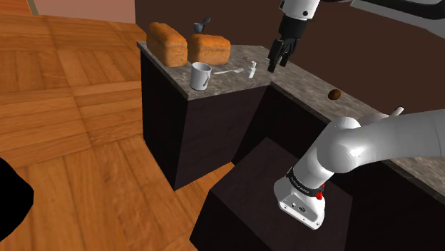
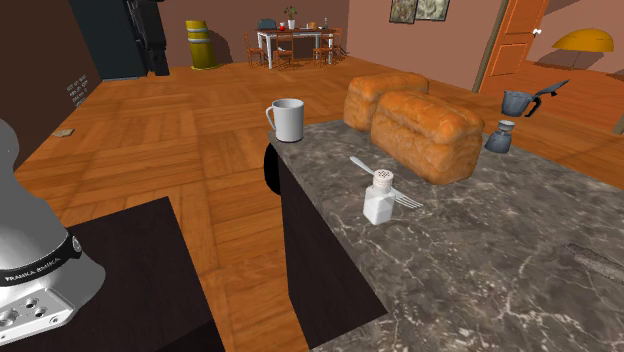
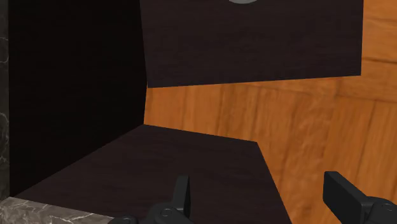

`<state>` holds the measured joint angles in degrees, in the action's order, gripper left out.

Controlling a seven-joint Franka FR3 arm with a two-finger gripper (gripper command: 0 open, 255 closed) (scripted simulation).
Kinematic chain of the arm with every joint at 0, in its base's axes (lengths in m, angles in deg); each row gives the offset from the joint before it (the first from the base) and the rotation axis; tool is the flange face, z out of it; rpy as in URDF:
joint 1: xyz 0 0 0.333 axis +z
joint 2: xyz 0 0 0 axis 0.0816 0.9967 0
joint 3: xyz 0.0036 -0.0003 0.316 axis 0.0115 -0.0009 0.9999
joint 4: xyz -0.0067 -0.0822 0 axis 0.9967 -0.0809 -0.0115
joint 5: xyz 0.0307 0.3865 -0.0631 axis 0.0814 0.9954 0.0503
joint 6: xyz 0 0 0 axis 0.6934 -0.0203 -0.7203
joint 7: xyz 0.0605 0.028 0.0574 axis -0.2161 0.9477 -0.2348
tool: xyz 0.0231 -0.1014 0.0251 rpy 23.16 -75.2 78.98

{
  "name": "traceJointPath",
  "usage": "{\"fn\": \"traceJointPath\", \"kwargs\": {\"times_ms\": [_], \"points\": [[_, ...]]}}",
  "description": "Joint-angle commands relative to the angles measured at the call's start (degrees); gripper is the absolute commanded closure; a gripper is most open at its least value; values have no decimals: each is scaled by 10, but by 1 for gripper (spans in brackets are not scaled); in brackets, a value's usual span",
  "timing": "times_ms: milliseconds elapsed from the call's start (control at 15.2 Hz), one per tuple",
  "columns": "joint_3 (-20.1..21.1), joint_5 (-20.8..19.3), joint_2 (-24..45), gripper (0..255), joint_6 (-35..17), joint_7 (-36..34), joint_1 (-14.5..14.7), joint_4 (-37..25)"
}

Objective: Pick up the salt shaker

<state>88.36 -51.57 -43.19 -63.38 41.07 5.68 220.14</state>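
The salt shaker (image 1: 252, 70) is small and white with a perforated cap, and it stands upright on the marble counter (image 1: 235, 78) beside a fork (image 1: 229, 71). In the second exterior view the salt shaker (image 2: 381, 196) stands close to the counter's front edge. My black gripper (image 1: 277, 58) hangs in the air just to the shoulder view's right of the shaker, well above the counter's height, apart from it. Its fingers (image 3: 181, 194) stand apart in the wrist view with nothing between them; below them lie dark cabinet sides and wood floor.
A white mug (image 1: 200, 75) stands at the counter's corner. Two bread loaves (image 1: 168, 43) lie behind the shaker, with a grey kettle (image 2: 519, 101) and a small grey pot (image 2: 499, 136) beyond. A brown round object (image 1: 334, 95) lies further along the counter. My dark stand (image 1: 264, 192) is below.
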Motion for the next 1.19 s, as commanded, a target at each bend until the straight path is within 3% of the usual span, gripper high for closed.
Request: {"fn": "traceJointPath", "kwargs": {"times_ms": [0, 594, 1122], "points": [[0, 0, 0, 0, 0, 0, 0, 0], [-78, -45, 115, 0, -128, 54, -34, -19], [-144, -49, 246, 0, -225, 106, -54, -82]]}}
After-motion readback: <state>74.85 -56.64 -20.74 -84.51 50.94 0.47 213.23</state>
